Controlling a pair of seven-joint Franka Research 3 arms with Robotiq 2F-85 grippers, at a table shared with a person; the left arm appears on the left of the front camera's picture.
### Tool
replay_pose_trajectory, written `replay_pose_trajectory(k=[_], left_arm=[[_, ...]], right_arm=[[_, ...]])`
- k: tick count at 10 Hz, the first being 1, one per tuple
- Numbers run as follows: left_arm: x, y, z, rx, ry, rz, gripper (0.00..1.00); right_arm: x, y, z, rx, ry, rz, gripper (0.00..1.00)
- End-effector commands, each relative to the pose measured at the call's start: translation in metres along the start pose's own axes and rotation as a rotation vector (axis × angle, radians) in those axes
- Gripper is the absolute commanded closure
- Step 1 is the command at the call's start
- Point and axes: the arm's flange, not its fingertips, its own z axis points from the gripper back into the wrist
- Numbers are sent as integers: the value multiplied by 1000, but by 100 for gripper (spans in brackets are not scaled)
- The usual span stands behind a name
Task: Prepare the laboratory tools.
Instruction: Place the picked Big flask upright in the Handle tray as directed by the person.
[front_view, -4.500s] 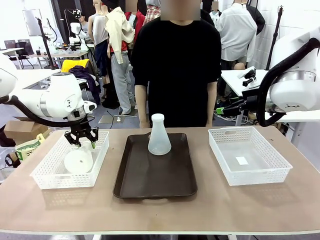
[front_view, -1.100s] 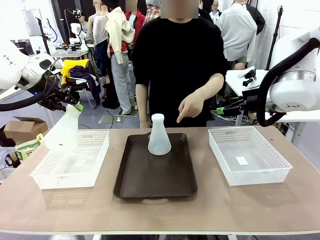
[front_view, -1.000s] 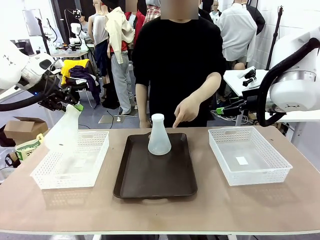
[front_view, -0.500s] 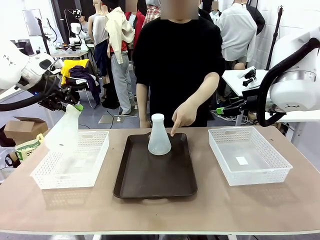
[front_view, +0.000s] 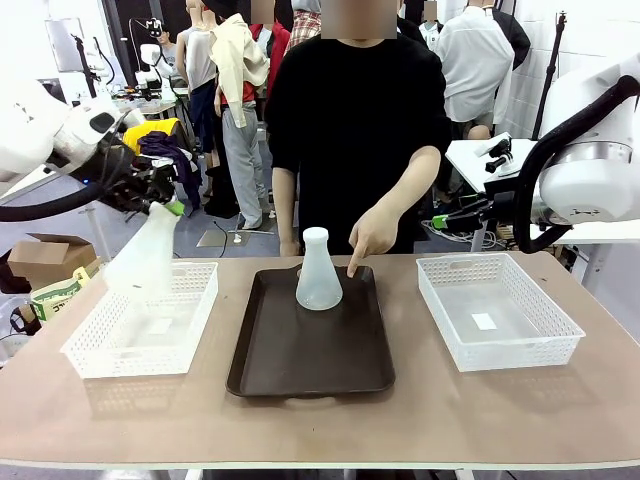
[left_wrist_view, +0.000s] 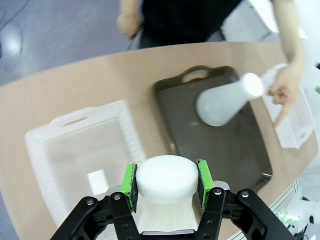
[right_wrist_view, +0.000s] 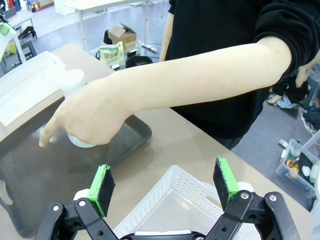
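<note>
Tan matte table (front_view: 420, 410); dark brown smooth tray (front_view: 310, 360) at centre, one frosted cone-shaped flask (front_view: 318, 270) upright on its far end; person's hand (front_view: 372, 232) points a finger at the tray just beside it; two white mesh baskets, left basket (front_view: 100, 355) and right basket (front_view: 505, 345), each holding a small white slip; left gripper (left_wrist_view: 166, 184) clamped on the neck of the second flask (front_view: 145, 258), held tilted above left basket; right gripper (right_wrist_view: 165, 187) jaws spread wide, holding nothing, over right basket.

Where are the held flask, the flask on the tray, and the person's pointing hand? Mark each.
Held flask (front_view: 142, 262): front view, on its body.
Flask on the tray (front_view: 318, 281): front view, on its body.
Person's pointing hand (front_view: 371, 233): front view, on the back of the hand.
</note>
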Motion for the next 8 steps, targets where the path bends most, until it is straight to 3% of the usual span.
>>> replay_pose_trajectory(k=[1, 4, 5, 6, 8], left_arm=[[-12, -23, 1, -174, -110, -216, 100], [-8, -54, -13, -343, -272, -434, 100], [-8, -61, -17, -460, -331, -446, 100], [-12, -69, -22, -493, -386, -508, 100], [-21, -79, -36, -535, -381, -574, 100]], right_arm=[[1, -1, 1, 6, 10, -4, 0], [1, -1, 1, 6, 10, -4, 0], [1, -1, 1, 6, 10, -4, 0], [1, -1, 1, 6, 10, -4, 0], [1, -1, 1, 6, 10, -4, 0]])
